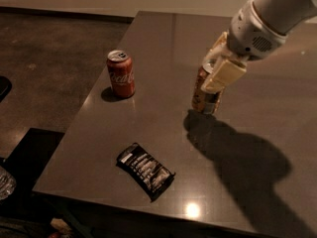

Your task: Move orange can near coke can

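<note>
The orange can (202, 99), tan-orange with a pale pattern, is upright right of the table's middle. My gripper (218, 69) comes down from the upper right and is shut on its top half, with the pale fingers (224, 75) covering the can's top. Whether the can's base touches the table cannot be told. The coke can (121, 74), bright red with white script and a silver top, stands upright near the table's left edge, well to the left of the orange can.
A black snack packet (145, 170) lies flat near the front edge of the grey table (163, 38). The table's left edge and front edge drop to a dark floor. The arm casts a wide shadow (242, 167) at the right.
</note>
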Available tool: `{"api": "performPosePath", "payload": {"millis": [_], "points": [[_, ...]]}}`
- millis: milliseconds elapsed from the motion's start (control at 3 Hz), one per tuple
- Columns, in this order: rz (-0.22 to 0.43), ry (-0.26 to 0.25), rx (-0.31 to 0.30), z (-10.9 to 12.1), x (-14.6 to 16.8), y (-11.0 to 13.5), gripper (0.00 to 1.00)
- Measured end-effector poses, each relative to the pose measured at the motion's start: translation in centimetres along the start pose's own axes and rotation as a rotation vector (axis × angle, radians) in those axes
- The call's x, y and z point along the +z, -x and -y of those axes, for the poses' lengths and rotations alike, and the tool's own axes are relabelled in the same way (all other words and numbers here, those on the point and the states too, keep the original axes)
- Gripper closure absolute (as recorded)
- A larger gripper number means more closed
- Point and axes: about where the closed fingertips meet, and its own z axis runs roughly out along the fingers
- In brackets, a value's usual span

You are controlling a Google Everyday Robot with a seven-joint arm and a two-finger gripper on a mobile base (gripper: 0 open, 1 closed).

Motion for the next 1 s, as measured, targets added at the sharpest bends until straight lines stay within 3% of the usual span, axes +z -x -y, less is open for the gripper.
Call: {"api": "performPosePath", "payload": {"millis": [667, 1000], "points": [[0.052, 0.064, -0.105, 0.4, 2.4, 7.7, 1.00], [0.057, 0.089, -0.134, 1.3, 4.6, 9.9, 1.00]]}}
